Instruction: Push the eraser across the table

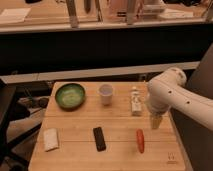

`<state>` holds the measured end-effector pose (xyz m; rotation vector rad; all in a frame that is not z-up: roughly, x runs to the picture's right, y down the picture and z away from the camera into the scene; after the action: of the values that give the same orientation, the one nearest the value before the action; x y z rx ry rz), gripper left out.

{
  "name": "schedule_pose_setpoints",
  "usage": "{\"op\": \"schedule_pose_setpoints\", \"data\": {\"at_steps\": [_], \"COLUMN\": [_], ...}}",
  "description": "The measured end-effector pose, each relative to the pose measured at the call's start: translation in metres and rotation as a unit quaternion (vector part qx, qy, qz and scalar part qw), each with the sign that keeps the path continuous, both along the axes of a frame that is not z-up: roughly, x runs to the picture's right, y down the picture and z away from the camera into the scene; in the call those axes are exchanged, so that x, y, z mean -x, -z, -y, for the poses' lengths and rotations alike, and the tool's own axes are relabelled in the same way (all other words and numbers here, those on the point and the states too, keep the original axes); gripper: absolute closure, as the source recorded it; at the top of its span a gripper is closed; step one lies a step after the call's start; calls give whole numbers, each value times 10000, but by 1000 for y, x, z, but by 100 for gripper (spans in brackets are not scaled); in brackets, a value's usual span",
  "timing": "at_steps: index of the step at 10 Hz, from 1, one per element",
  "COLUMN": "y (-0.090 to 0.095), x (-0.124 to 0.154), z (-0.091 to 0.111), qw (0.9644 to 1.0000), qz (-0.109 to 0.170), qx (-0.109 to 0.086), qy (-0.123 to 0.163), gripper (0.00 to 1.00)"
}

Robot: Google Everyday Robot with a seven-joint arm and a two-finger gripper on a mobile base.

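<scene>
1 bowl [70,95], 1 cup [105,93]; jaws over table's [120,156] right edge

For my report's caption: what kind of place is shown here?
Probably a robot test area in a lab or office: a white robot arm, its gripper above the table, right side as pictured, and small items like the eraser and green bowl laid out apart.

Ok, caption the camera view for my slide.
End effector hangs over right side of table, apart from the black eraser near the front.
</scene>
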<state>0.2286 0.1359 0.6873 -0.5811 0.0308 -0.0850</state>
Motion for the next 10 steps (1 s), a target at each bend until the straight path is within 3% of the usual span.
{"op": "schedule_pose_setpoints", "data": {"at_steps": [4,10], "y": [-9,-23], "x": [28,63], "z": [-26,-63], "qw": [9989,9942], "qz": [253,576], "qx": [71,183], "qy": [389,886], "gripper": [20,20]}}
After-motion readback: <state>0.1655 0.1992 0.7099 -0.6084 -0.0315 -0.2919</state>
